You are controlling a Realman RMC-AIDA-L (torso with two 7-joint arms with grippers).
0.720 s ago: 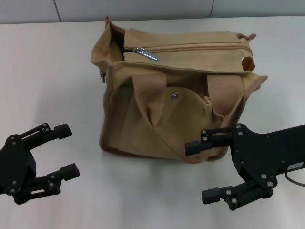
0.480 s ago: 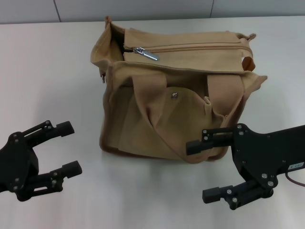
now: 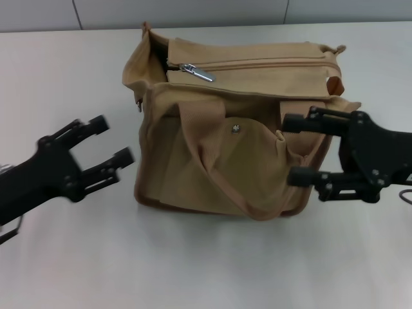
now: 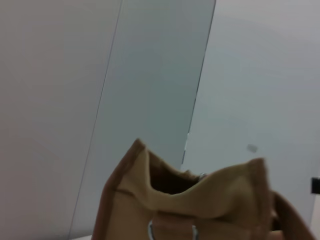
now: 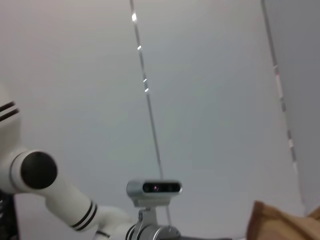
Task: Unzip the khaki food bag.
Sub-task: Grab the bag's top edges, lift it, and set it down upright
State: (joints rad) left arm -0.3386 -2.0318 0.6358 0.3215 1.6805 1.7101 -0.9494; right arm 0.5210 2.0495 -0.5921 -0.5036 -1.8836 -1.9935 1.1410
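Observation:
The khaki food bag (image 3: 232, 122) stands upright in the middle of the white table, its front pocket with a metal snap (image 3: 235, 129) facing me. Its top zipper runs across the lid, with the silver zipper pull (image 3: 196, 71) lying at the bag's left end. My left gripper (image 3: 111, 140) is open, just left of the bag's front left corner. My right gripper (image 3: 295, 149) is open at the bag's right front corner, close to the side handle. The left wrist view shows one end of the bag (image 4: 200, 200) from low down; a tan corner of the bag (image 5: 280, 222) shows in the right wrist view.
The white table (image 3: 71, 71) spreads around the bag, with a grey wall strip behind it. The right wrist view shows the left arm's wrist camera (image 5: 154, 189) and a white arm segment (image 5: 55, 187).
Both arms have moved up from the table's front toward the bag. The left gripper went forward and right, the right gripper forward to the bag's right corner. The bag has not moved.

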